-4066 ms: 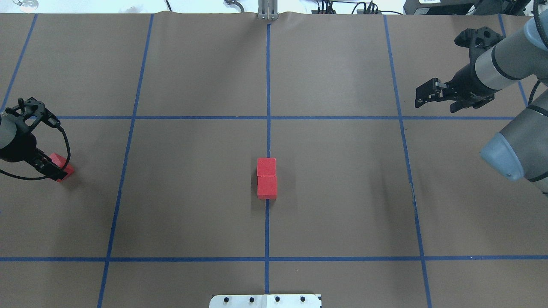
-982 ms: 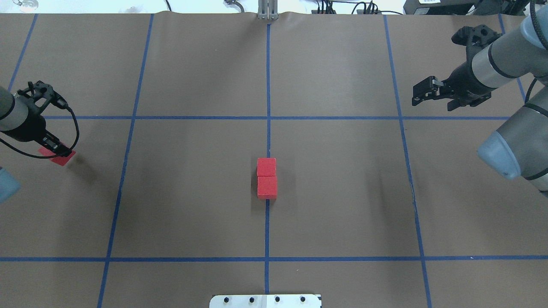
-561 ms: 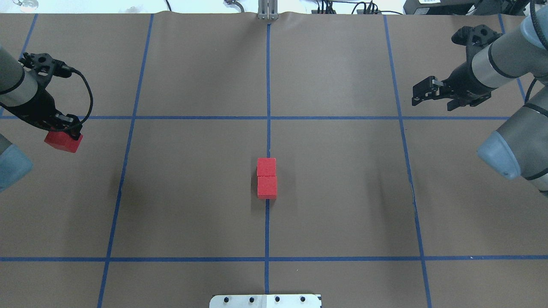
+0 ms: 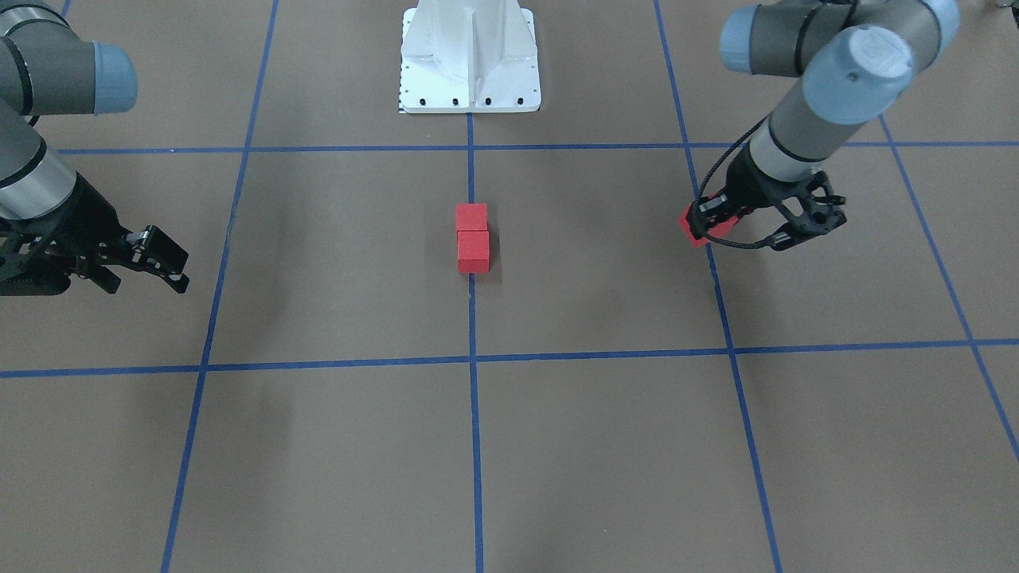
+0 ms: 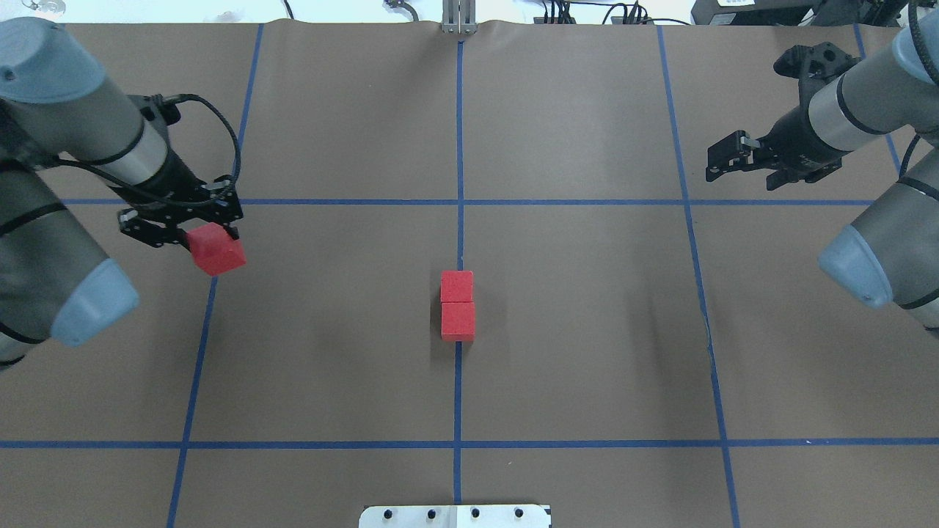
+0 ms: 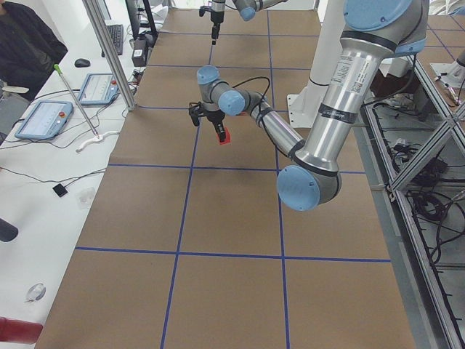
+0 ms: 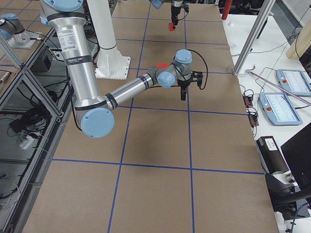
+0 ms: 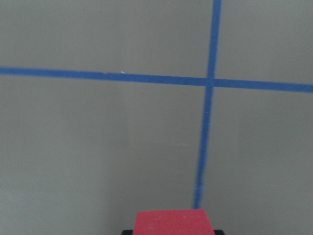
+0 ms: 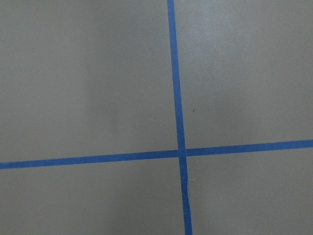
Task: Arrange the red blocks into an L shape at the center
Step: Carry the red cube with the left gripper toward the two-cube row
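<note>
Carrying step, as I judge it: the left claw (image 5: pixel 207 236) is pinching the third red block (image 5: pixel 216 250) and appears to hold it clear of the counter (image 5: pixel 330 381), out at about 9 o'clock from the centre (image 5: pixel 513 308). The other two red blocks (image 5: pixel 457 303) sit there touching face to face on the blue tape line (image 5: pixel 459 147), one at 12 o'clock of the other, making the long leg of the L.

The next move calls for bringing the held cube across toward 3 o'clock, squaring it to the pair, and lowering it flush beside one end cube without nudging either. Coming down just off the pair and closing the gap gently looks safest.

Room is generous, with bare brown surface all the way between. The right claw (image 5: pixel 722 163), spread and holding nothing, hangs well apart at 2 o'clock, and the white base plate (image 5: pixel 455 515) lies at 6 o'clock, well away from the blocks
</note>
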Robot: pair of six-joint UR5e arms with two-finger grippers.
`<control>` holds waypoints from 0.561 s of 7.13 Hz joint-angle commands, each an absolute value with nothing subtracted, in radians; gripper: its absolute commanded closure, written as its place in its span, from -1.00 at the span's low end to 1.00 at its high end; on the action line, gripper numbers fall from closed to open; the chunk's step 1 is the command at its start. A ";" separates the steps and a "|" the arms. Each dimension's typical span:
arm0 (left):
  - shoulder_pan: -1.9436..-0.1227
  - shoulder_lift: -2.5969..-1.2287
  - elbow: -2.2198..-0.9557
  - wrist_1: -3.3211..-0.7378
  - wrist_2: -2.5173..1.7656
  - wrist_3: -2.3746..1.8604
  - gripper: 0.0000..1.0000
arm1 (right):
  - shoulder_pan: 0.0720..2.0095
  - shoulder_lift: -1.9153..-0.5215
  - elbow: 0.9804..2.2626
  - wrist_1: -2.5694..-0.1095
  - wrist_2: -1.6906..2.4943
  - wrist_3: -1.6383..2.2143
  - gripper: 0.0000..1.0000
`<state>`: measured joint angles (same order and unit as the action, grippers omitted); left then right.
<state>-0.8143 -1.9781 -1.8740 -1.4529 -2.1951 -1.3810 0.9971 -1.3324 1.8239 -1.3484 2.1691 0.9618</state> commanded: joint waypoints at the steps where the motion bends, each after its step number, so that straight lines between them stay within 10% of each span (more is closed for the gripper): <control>1: -0.690 -2.123 -1.794 -1.422 -2.114 -1.865 1.00 | 0.997 -1.333 1.824 -1.350 2.169 0.960 -1.00; 4: -0.646 -2.291 -1.590 -1.466 -2.111 -2.430 1.00 | 0.997 -1.333 1.822 -1.350 2.169 0.960 -1.00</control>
